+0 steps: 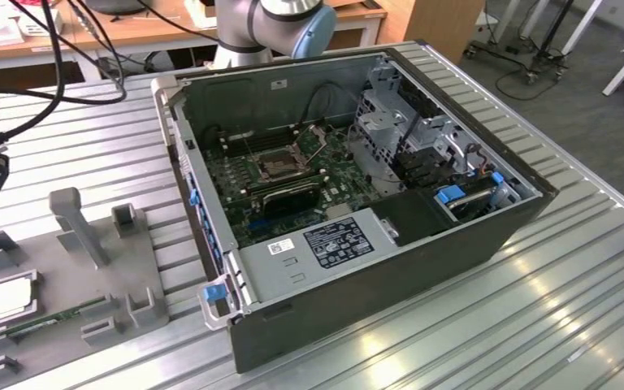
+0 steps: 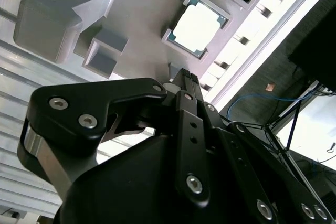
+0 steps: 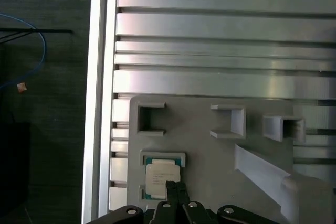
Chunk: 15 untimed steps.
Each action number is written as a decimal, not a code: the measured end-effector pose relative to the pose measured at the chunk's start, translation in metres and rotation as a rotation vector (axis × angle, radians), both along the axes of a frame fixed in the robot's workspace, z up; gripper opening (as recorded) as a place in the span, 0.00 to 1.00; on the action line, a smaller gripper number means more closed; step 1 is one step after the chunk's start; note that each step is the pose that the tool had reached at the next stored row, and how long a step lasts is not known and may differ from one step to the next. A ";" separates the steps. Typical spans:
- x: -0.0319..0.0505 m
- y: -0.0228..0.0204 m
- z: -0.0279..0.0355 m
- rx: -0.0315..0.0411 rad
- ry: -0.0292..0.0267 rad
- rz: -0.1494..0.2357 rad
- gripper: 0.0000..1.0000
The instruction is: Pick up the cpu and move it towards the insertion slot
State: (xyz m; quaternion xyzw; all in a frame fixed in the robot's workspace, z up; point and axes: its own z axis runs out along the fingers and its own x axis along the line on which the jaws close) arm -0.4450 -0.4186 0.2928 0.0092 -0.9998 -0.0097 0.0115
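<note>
The gripper (image 3: 176, 186) was seen poised over the grey plastic tray (image 3: 210, 156), its 2 slim black fingers (image 2: 185, 85) brought together tip to tip with nothing clamped between them. The cpu (image 3: 161, 174) was found lying flat in its square recess of the tray, pale metal top upward. In the first wrist view the fingertips were lined up over the chip's edge, though contact could not be judged. In the second wrist view the cpu (image 2: 197, 23) was seen a little beyond the fingertips, apart from them. In the exterior view the tray was placed on the slotted metal table (image 1: 529, 325) at the exterior view's left, with the cpu (image 1: 9, 298) in it and the green memory stick (image 1: 58, 318) lying just beside it. The insertion slot (image 1: 283, 165) was located on the green circuit board (image 1: 340, 195) inside the opened computer case (image 1: 486, 236), well apart from the chip and the gripper.
</note>
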 end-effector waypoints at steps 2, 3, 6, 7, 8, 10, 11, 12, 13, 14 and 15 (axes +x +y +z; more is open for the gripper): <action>0.0000 0.0000 -0.0023 -0.0009 -0.0001 0.000 0.11; 0.0000 0.0000 -0.0034 -0.0015 -0.0001 0.000 0.11; 0.0000 0.0000 -0.0064 -0.0032 -0.0001 0.000 0.11; 0.0000 0.0000 -0.0074 -0.0039 0.0000 0.000 0.11; 0.0000 0.0000 -0.0084 -0.0043 -0.0001 0.000 0.11; 0.0000 0.0000 -0.0103 -0.0060 -0.0001 0.000 0.11; 0.0000 0.0000 -0.0112 -0.0070 0.0000 0.000 0.11; 0.0000 0.0000 -0.0119 -0.0081 0.0000 0.000 0.11; 0.0000 0.0000 -0.0127 -0.0092 -0.0001 0.000 0.11; 0.0000 0.0000 -0.0134 -0.0103 0.0000 0.000 0.11; 0.0000 0.0000 -0.0141 -0.0114 0.0000 0.000 0.11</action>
